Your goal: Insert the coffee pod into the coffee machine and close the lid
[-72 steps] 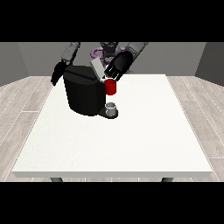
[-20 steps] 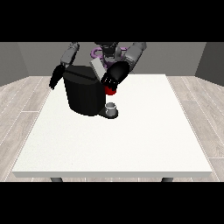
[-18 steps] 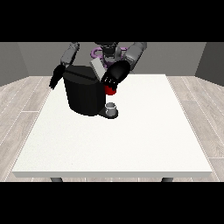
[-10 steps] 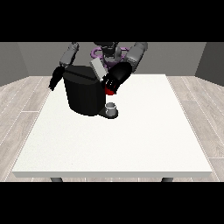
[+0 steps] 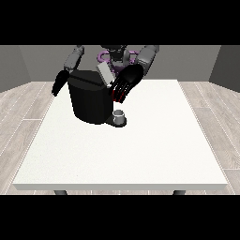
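The black coffee machine (image 5: 89,101) stands at the table's back left. Its grey lid (image 5: 104,72) is tilted up at the top right corner. The hand at the view's right (image 5: 125,83) hovers beside the lid, open, with straight fingers pointing down and to the left. Slivers of a red thing at the machine (image 5: 117,97) show between those fingers. The hand at the view's left (image 5: 58,83) hangs relaxed and open by the machine's left side. A small grey thing (image 5: 120,116) sits on the machine's base.
The white table (image 5: 122,150) stretches from the machine towards the camera and to the right. The robot's body (image 5: 115,54) is behind the machine. Grey floor surrounds the table.
The hand at the view's right has risen and shifted a little to the right, and its fingers now spread across the red thing. The other hand has barely moved.
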### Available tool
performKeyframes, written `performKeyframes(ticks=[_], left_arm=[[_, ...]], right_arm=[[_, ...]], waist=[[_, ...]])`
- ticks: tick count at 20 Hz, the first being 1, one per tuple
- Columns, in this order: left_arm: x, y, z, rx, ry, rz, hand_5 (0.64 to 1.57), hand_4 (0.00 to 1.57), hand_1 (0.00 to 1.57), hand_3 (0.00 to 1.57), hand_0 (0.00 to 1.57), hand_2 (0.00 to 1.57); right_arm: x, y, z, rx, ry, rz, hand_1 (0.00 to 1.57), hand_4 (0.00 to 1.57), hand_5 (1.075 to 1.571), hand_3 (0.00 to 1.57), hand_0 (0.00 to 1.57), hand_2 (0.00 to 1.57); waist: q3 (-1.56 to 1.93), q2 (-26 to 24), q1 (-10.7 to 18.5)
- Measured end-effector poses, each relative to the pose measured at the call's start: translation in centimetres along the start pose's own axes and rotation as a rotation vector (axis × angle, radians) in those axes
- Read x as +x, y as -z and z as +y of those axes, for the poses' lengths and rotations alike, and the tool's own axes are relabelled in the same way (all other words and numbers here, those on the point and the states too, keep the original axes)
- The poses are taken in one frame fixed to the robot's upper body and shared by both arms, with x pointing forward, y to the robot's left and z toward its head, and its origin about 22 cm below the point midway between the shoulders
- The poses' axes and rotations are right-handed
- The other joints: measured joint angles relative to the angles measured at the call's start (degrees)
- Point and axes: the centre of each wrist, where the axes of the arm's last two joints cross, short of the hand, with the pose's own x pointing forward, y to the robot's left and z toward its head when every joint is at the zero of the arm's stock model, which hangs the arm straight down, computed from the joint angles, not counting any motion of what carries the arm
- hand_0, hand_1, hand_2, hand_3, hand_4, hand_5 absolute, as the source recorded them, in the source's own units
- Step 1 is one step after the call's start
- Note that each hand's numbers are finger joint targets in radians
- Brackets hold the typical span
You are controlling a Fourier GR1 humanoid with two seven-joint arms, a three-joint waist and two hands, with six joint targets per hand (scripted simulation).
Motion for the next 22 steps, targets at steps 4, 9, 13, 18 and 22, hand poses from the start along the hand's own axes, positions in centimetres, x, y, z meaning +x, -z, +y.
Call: performKeyframes(ticks=[4, 9, 13, 18, 22], left_arm=[[0.4, 0.2, -2.1, -0.045, -0.012, 0.004, 1.571, 0.0, 0.0, 0.15, 0.0, 0.0], [0.8, -0.2, -7.0, -0.159, -0.083, 0.022, 1.571, 0.0, 0.0, 0.0, 0.0, 0.0], [1.1, -1.5, -12.2, -0.242, -0.167, 0.018, 1.571, 0.0, 0.0, 0.0, 0.0, 0.13], [1.6, -3.5, -18.3, -0.217, -0.556, 0.018, 1.571, 0.47, 0.0, 0.0, 0.0, 0.0], [1.6, -7.0, -24.5, -0.185, -0.903, 0.094, 1.571, 0.27, 0.0, 0.0, 0.0, 0.0]], right_arm=[[-1.7, -0.6, -0.3, -0.002, 0.003, 0.061, 0.0, 0.0, 1.571, 0.0, 0.0, 0.0], [-5.0, -2.4, -1.2, -0.02, 0.008, 0.166, 0.0, 0.0, 1.571, 0.0, 0.0, 0.0], [-8.5, -5.2, -2.0, -0.037, 0.01, 0.257, 0.0, 0.0, 1.571, 0.0, 0.0, 0.0], [-11.2, -8.2, -2.7, -0.072, 0.009, 0.347, 0.0, 0.0, 1.571, 0.0, 0.0, 0.0], [-12.5, -9.9, -3.6, -0.105, 0.011, 0.396, 0.0, 0.0, 1.571, 0.0, 0.0, 0.0]], waist=[[-0.02, -2.6, 1.8], [-0.06, -9.0, 5.5], [-0.08, -14.8, 9.1], [-0.17, -21.6, 13.7], [-0.21, -26.8, 17.6]])
